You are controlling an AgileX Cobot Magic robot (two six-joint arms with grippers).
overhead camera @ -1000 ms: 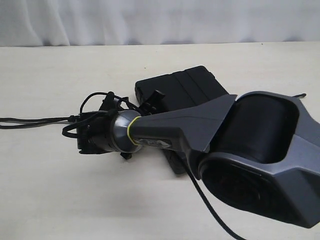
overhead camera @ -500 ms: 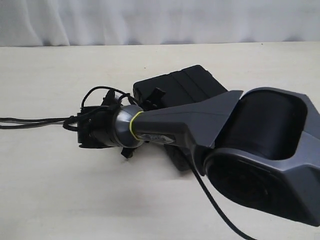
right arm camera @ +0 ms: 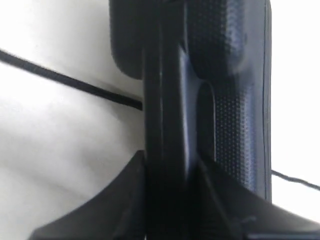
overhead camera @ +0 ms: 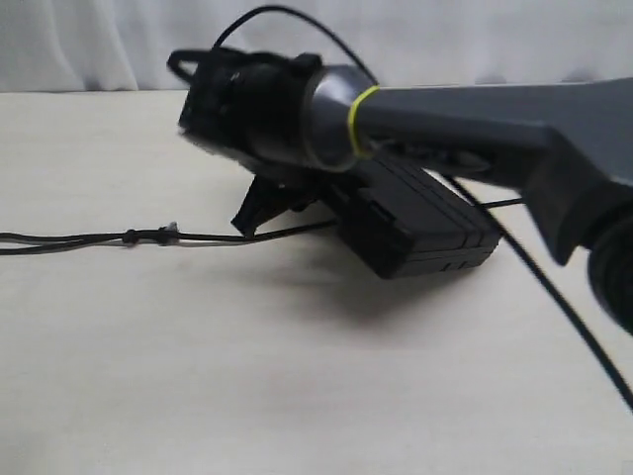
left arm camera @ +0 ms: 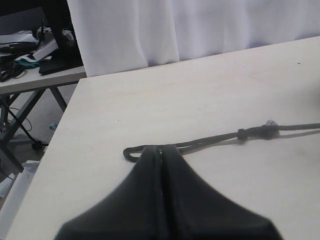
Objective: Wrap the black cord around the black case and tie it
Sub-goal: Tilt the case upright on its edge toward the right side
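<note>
The right claw (right arm camera: 167,170) grasps the black case (overhead camera: 425,223), which is tilted. The black cord (overhead camera: 79,238) passes under it along the surface, leftward to a loose loop.

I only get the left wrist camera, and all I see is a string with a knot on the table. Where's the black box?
Observer: Farther along the black cord, the black case looks tipped up, not lying flat.
Operator: What's holding it up?
Observer: The right gripper. It has one finger on each side of the case's edge.
Operator: Does the string stop at the box?
Observer: No, it shows again on the case's other side.
</note>
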